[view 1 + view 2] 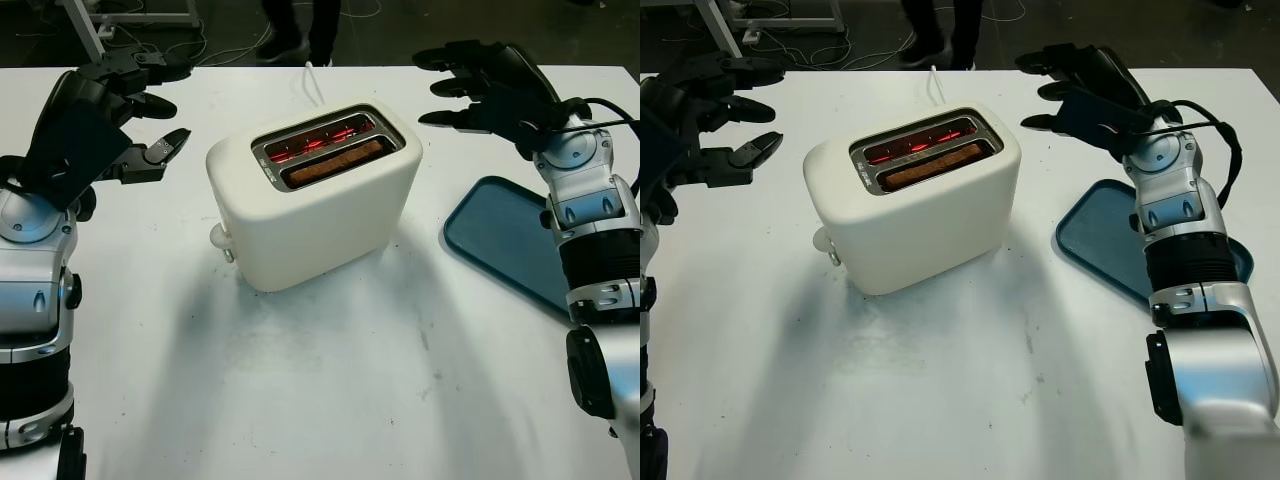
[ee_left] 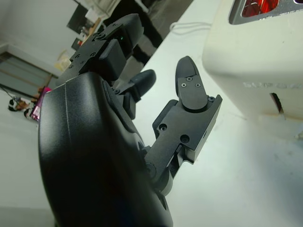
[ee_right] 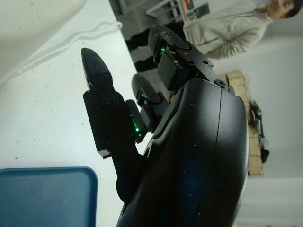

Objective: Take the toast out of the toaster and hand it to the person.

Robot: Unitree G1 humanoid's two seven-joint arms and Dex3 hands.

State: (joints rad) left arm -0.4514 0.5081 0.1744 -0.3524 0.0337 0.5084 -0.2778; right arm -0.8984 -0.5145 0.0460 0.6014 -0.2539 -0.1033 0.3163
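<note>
Cream plastic toaster (image 1: 315,195), centre of the white table (image 1: 330,390); taken as landmark. Two slots on top, elements glowing red.

Left eye view: toast (image 1: 335,163), one brown slice, seated in the toaster's nearer slot, top edge roughly flush with the slot mouth, not raised. Long axis follows the slot, slanting from near-left to far-right. Left hand (image 1: 120,115) held off the toaster's left end, open, nothing in it, clear of the casing. Blue tray (image 1: 510,245) right of the toaster, apart from it.

Right eye view: right hand (image 1: 1080,95) above the table off the toaster's far right corner, open and unladen, fingertips aimed toward the slots. Judged nearer the toast than the left; either must come in from above, along the slot.

Left wrist view: toaster side wall and lever slot just beyond the fingers (image 2: 189,85).

Right wrist view: person (image 3: 236,28) in a pale jacket standing beyond the table's far edge; white cord (image 3: 61,45) running across the table.
</note>
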